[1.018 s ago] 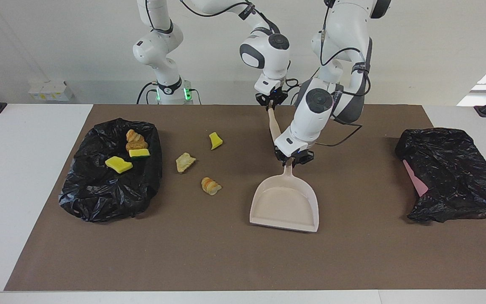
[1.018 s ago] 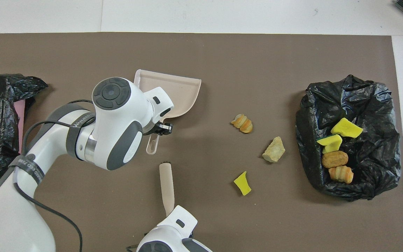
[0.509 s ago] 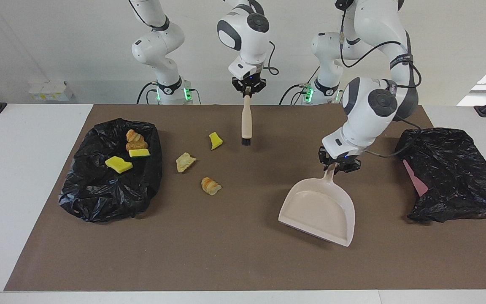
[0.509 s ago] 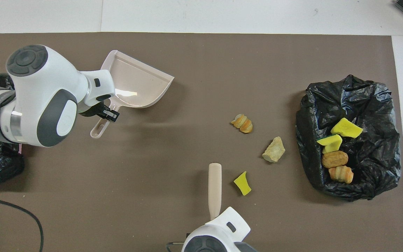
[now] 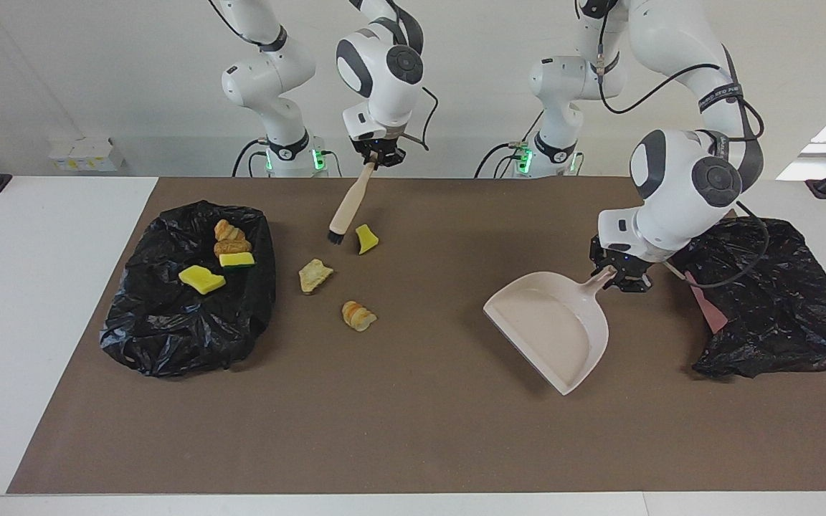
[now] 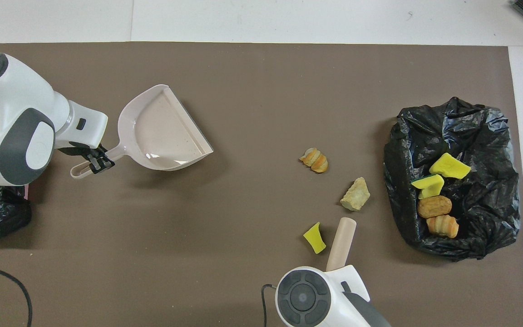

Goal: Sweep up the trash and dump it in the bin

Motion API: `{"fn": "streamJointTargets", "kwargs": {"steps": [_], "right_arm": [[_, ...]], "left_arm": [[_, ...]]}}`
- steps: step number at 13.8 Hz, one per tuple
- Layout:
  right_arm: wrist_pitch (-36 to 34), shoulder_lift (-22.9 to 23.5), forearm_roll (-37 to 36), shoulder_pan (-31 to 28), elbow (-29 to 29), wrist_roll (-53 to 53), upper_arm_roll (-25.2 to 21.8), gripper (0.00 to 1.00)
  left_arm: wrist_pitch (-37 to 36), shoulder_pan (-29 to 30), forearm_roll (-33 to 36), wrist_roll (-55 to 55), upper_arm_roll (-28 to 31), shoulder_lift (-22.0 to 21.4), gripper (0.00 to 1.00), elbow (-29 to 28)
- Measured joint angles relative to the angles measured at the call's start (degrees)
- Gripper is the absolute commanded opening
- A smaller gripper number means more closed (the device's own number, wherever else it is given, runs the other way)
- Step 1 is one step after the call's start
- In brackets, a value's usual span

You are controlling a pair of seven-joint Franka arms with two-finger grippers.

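I note four trash scraps (image 5: 214,258) in the black bag (image 5: 169,337), three more (image 5: 341,276) on the brown mat (image 5: 399,430) beside it. My right gripper (image 5: 376,155) is clamped on the brush (image 5: 347,208). My left gripper (image 5: 617,274) is clamped on the dustpan (image 5: 553,326) handle.

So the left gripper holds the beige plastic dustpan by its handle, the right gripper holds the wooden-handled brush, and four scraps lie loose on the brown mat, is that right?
Not quite: three scraps lie loose on the brown mat, not four: a yellow sponge chunk, a tan pastry piece and an orange-striped pastry piece, as the overhead view shows. The left gripper does hold the beige plastic dustpan, and the right gripper the wooden-handled brush.
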Motion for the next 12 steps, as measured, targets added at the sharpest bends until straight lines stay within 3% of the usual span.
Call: {"fn": "streamJointTargets", "kwargs": {"steps": [3,7,9,12], "right_arm": [[9.41,0.31,0.52,2.47,-5.65,6.52,0.48,0.0],[20.57,5.33,0.53,5.02,-6.29,9.74,0.88,0.0],[21.97,8.89,0.53,3.72,-1.07,9.08,0.72,0.0],[21.99,16.42,0.48,0.68,10.48,4.27,0.37,0.0]], "left_arm": [[1.98,0.01,6.27,7.15,-0.32,-1.99,0.0,-3.74],[12.39,-2.6,11.29,11.64,-1.21,-8.62,0.0,-17.18],[15.08,-6.68,13.44,11.64,-1.49,-12.54,0.0,-23.39],[14.32,-12.36,13.92,11.64,-1.82,-16.01,0.0,-27.15]]}}
